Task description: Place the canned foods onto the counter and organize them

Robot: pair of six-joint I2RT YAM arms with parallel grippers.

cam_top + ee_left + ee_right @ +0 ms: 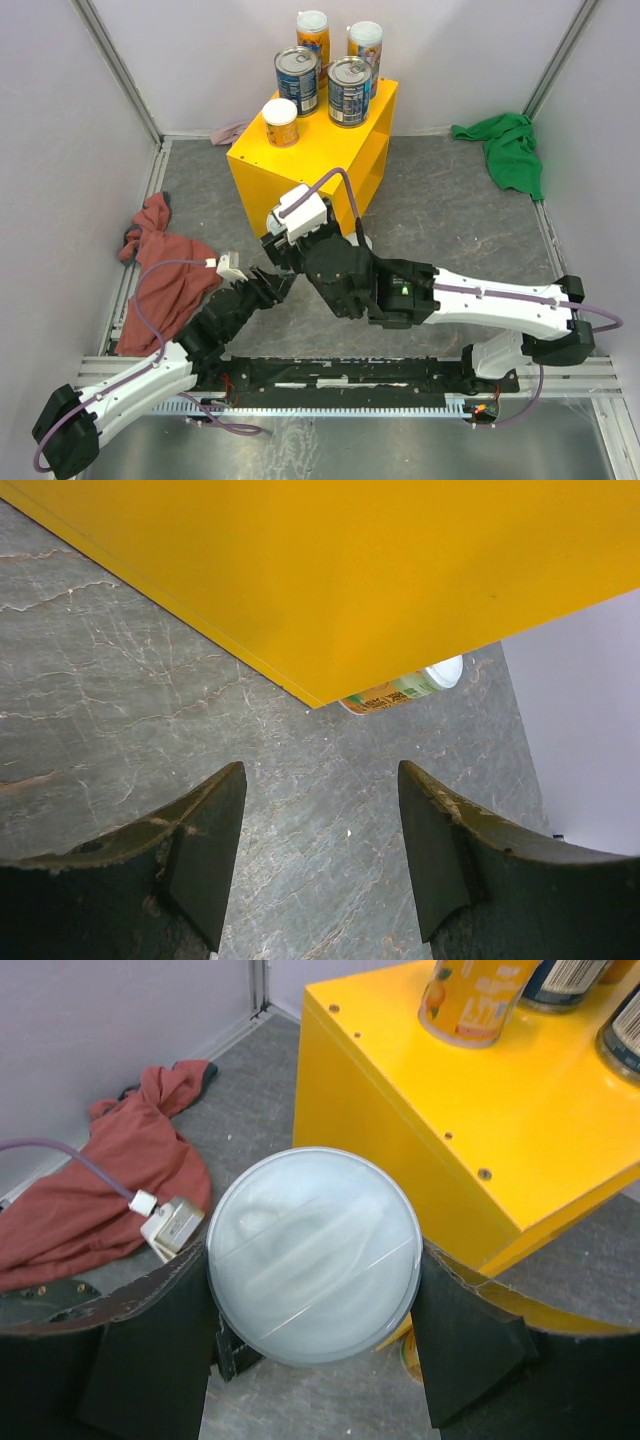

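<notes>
Step in hand: carrying one short can to the counter.

Right gripper: my jaws are clamped on the held can, one finger at each side of its white lid. The lid faces the wrist camera and hides the label. In the wrist view the can hangs off the counter's near corner, lower than the top and not over it.

Left gripper: jaws apart, nothing between them, low over the grey floor in front of the counter.

Counter top, overhead view:
- two orange cans at 12 o'clock
- two blue cans in the middle row
- one short can at 8 o'clock, upright

That makes five placed, with a sixth in my right jaws. The floor can shows past the counter's corner in the left wrist view. It seems to stand upright and is partly hidden.

Next move, as I judge it: lift the held can above the top edge, then carry it toward 12 o'clock. Set it upright on the bare yellow at 3 o'clock of the short can, so like sits with like. It needs to stay well off the blue cans, since a nudge could topple them. Only then do the jaws part. After that, my left arm looks better placed for the floor can.
</notes>
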